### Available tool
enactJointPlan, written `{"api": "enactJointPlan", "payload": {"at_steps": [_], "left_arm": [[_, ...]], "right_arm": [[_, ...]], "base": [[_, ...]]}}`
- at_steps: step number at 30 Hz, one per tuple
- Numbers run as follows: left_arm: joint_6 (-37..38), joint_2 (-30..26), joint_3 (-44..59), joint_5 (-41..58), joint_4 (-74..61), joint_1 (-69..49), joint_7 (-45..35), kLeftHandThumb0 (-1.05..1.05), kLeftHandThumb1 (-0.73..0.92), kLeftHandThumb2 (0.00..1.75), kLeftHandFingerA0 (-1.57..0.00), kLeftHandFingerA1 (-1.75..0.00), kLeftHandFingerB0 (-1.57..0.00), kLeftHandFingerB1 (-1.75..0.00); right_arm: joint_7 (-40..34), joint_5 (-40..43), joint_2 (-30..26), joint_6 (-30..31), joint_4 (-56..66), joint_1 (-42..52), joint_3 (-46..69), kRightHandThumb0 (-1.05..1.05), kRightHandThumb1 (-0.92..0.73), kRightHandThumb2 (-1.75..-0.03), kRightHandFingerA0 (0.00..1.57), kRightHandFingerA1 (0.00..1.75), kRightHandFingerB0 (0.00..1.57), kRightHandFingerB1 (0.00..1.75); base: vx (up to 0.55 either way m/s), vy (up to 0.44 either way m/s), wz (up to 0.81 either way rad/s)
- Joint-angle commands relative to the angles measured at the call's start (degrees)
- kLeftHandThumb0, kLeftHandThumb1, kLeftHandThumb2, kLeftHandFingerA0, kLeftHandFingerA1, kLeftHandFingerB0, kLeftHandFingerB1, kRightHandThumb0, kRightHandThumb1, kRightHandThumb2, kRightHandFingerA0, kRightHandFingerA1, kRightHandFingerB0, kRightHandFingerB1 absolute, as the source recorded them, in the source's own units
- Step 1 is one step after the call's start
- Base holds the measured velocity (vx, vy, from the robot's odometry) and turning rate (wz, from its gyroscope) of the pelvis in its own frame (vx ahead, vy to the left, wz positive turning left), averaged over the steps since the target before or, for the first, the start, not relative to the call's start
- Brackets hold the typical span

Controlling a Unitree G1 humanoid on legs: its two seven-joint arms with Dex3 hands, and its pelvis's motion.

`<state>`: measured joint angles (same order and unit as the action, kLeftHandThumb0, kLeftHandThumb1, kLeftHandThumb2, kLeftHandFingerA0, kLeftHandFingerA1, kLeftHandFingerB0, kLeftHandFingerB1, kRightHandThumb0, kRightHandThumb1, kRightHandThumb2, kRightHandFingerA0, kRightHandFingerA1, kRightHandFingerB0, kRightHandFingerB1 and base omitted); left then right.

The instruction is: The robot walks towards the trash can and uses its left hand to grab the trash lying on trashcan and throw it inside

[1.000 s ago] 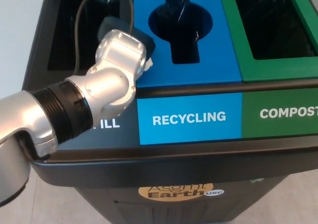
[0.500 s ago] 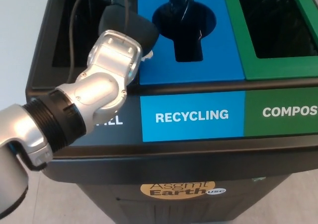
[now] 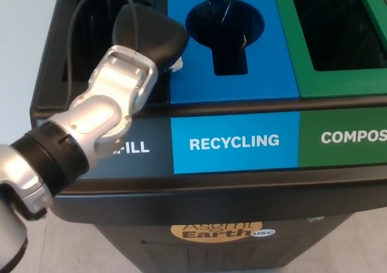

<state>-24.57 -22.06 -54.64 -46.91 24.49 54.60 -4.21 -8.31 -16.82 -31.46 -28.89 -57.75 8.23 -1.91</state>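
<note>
One hand works: the left hand (image 3: 150,36) hangs over the seam between landfill and recycling lids, covering the white trash (image 3: 177,63) peeking beneath it. Finger closure can't be told; reaching down suits a grab.

Pale floor (image 3: 24,37), round yellow sticker (image 3: 221,231)

Blue panel (image 3: 234,142) of the trash can read "RECYCLING"; green panel (image 3: 344,138) showed "COMPOS", cut off at frame edge. Dark panel (image 3: 142,155) showed only "FILL", the arm covering the rest. Yellow sticker (image 3: 221,230) below read partly "Earth" and "USC".
</note>
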Motion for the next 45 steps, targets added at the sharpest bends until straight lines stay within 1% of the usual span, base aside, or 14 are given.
{"api": "enactJointPlan", "payload": {"at_steps": [1, 7, 10, 11, 12, 16, 17, 25, 30, 31, 37, 38, 40, 45], "left_arm": [[21.89, -6.24, 4.38, -1.03, 4.53, -2.49, 19.15, -0.16, 0.59, 0.65, -0.91, -1.50, -0.79, -0.73], [25.40, -9.26, 8.90, -0.37, 7.74, 1.68, 23.12, -0.15, 0.57, 0.71, -0.93, -1.51, -0.85, -0.78], [27.72, -11.00, 10.83, 0.39, 8.93, 3.79, 21.52, -0.11, 0.56, 0.75, -0.93, -0.92, -0.86, -0.76], [28.14, -11.14, 11.03, 0.24, 9.24, 4.00, 21.50, -0.11, 0.56, 0.75, -0.93, -0.92, -0.86, -0.76], [29.16, -11.90, 11.66, 0.27, 10.59, 4.71, 22.32, -0.19, 0.55, 0.62, -0.95, -1.33, -0.88, -0.69], [31.37, -13.44, 13.16, -0.11, 13.87, 6.17, 23.68, -0.16, 0.56, 0.69, -0.94, -1.28, -0.88, -0.75], [31.60, -13.45, 13.46, -0.01, 14.36, 6.27, 23.68, -0.15, 0.59, 0.77, -0.95, -1.17, -0.86, -0.80], [32.15, -11.26, 14.29, -1.32, 18.96, 7.69, 23.84, -0.19, 0.60, 0.65, -0.89, -1.34, -0.82, -0.81], [34.11, -8.72, 15.02, -1.09, 22.27, 8.17, 26.39, -0.26, 0.43, 0.83, -0.98, -1.08, -0.83, -0.78], [33.42, -7.43, 14.58, -1.73, 23.01, 8.66, 24.66, -0.21, 0.59, 0.56, -0.91, -1.10, -0.85, -0.62], [34.24, -5.14, 14.18, -2.81, 26.38, 9.89, 24.03, -0.13, 0.56, 0.60, -0.87, -0.92, -0.85, -0.72], [34.89, -3.94, 14.63, -1.64, 27.24, 9.90, 21.78, -0.13, 0.57, 0.59, -0.82, -1.58, -0.80, -1.06], [35.47, -1.84, 14.59, -0.44, 28.16, 9.95, 17.00, -0.14, 0.60, 0.60, -0.79, -1.36, -0.79, -0.93], [33.93, 0.56, 14.02, -0.76, 29.35, 10.57, 10.00, -0.18, 0.59, 0.58, -0.74, -1.39, -0.74, -0.85]], "right_arm": [[-3.62, -1.83, -2.10, -2.05, 0.58, 0.07, -0.24, -0.58, -0.76, -0.63, 0.76, 0.68, 0.54, 0.36], [-3.36, -1.24, -1.99, -2.39, 0.58, 0.46, 0.42, -0.55, -0.75, -0.63, 0.78, 0.70, 0.57, 0.37], [-2.80, -0.95, -1.67, -1.93, 1.15, 0.87, 0.56, -0.58, -0.76, -0.63, 0.75, 0.67, 0.56, 0.37], [-2.67, -0.98, -1.71, -1.76, 1.24, 0.97, 0.54, -0.58, -0.76, -0.63, 0.75, 0.67, 0.56, 0.37], [-2.87, -1.11, -1.73, -2.08, 1.26, 1.12, 0.48, -0.58, -0.75, -0.63, 0.78, 0.70, 0.56, 0.37], [-3.20, -1.29, -1.49, -2.01, 1.38, 1.31, 0.38, -0.54, -0.60, -1.00, 0.82, 0.84, 0.45, 0.55], [-3.21, -1.38, -1.47, -2.02, 1.22, 1.17, 0.29, -0.59, -0.74, -0.62, 0.79, 0.74, 0.56, 0.37], [-2.55, -0.95, -1.44, -2.75, 1.07, 1.45, 0.40, -0.59, -0.74, -0.62, 0.75, 0.68, 0.56, 0.36], [-2.24, -0.66, -1.44, -2.91, 2.13, 2.10, 0.60, -0.59, -0.73, -0.62, 0.82, 0.78, 0.55, 0.37], [-2.17, -0.67, -1.44, -2.88, 1.73, 1.87, 0.59, -0.59, -0.72, -0.62, 0.82, 0.89, 0.54, 0.37], [-2.25, -0.93, -1.49, -2.07, 2.31, 1.80, 0.49, -0.61, -0.73, -0.62, 0.77, 0.81, 0.54, 0.36], [-1.86, -0.65, -1.40, -2.26, 2.49, 1.76, 0.59, -0.57, -0.72, -0.62, 0.79, 0.90, 0.54, 0.37], [-1.07, -0.20, -1.22, -2.31, 2.88, 1.69, 0.67, -0.54, -0.59, -0.99, 0.81, 0.86, 0.43, 0.54], [-1.62, -0.74, -1.21, -2.52, 2.67, 1.55, 0.35, -0.58, -0.73, -0.63, 0.74, 0.74, 0.53, 0.36]], "base": [[0.00, 0.000, 0.00], [0.00, 0.000, 0.00], [0.00, 0.000, 0.00], [0.00, 0.000, 0.00], [0.00, 0.000, 0.00], [0.00, 0.000, 0.00], [0.00, 0.000, 0.00], [0.00, 0.000, 0.00], [0.00, 0.000, 0.00], [0.00, 0.000, 0.00], [0.00, 0.000, 0.00], [0.00, 0.000, 0.00], [0.00, 0.000, 0.00], [0.00, 0.000, 0.00]]}}
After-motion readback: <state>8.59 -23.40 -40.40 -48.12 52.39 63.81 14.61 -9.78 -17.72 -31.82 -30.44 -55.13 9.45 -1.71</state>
